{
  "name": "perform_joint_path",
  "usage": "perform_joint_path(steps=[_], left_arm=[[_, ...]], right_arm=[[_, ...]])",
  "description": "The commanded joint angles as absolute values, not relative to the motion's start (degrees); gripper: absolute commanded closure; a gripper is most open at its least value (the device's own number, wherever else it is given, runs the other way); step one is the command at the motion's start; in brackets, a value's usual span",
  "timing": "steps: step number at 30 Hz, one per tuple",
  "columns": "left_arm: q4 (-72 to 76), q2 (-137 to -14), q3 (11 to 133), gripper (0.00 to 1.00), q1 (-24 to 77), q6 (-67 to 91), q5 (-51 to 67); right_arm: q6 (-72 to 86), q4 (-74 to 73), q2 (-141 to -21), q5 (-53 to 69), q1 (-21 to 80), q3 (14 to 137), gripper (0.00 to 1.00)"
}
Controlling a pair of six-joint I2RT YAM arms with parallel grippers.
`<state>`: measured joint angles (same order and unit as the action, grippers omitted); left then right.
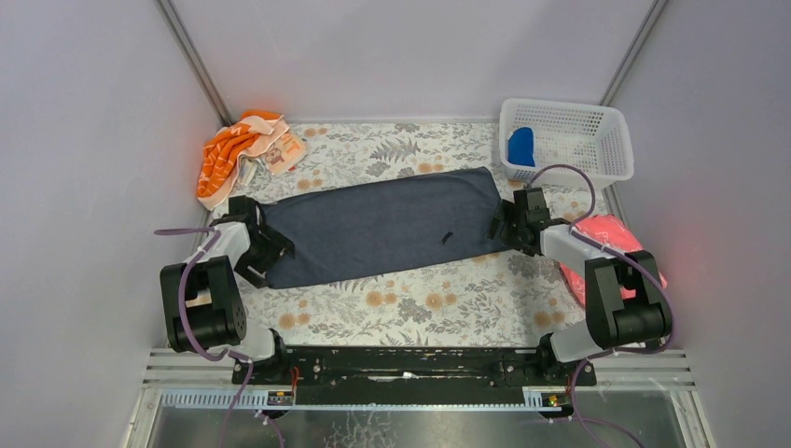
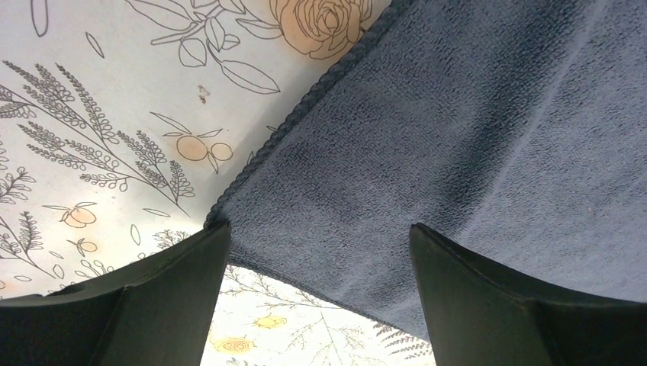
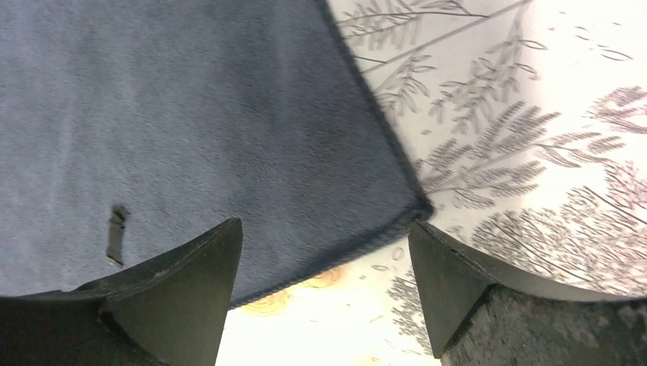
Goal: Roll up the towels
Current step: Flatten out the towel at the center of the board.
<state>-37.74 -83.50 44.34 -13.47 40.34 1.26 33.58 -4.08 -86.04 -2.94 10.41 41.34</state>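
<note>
The dark slate-grey towel (image 1: 382, 224) lies spread flat across the middle of the floral table, long side running left to right. My left gripper (image 1: 270, 252) is open over its left end; in the left wrist view the towel's corner (image 2: 427, 152) lies between and under the open fingers (image 2: 183, 282). My right gripper (image 1: 504, 227) is open over the right end; in the right wrist view the towel's corner (image 3: 229, 137) lies between the fingers (image 3: 198, 274). The bright blue towel (image 1: 520, 145) sits rolled in the white basket (image 1: 597, 117) at the back right.
An orange and white cloth (image 1: 244, 149) is bunched at the back left corner. A pink cloth (image 1: 611, 238) lies at the right edge behind the right arm. Grey walls close the table on three sides.
</note>
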Motion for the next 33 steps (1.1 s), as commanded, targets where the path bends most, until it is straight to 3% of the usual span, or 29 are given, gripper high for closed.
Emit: perform_joint_path(steps=[1, 5, 12, 23, 33], left_arm=[[-38.5, -82.2, 44.3, 0.13, -13.2, 41.0, -1.2], [-39.5, -81.4, 44.5, 0.13, -13.2, 40.8, -1.7], [-41.3, -79.4, 46.4, 0.13, -13.2, 40.1, -3.0], [-44.3, -78.5, 54.2, 0.13, -9.4, 40.4, -4.4], [-39.9, -85.4, 47.7, 0.14, -8.2, 42.7, -1.7]], right_arm=[[32.0, -9.2, -81.5, -9.4, 9.6, 40.6, 0.13], [30.3, -9.3, -79.6, -8.0, 9.7, 41.7, 0.13], [30.2, -2.5, -81.2, 4.6, 9.7, 44.4, 0.14], [32.5, -1.9, -87.8, 5.8, 9.6, 48.0, 0.14], [32.7, -4.6, -88.5, 2.8, 9.6, 46.0, 0.13]])
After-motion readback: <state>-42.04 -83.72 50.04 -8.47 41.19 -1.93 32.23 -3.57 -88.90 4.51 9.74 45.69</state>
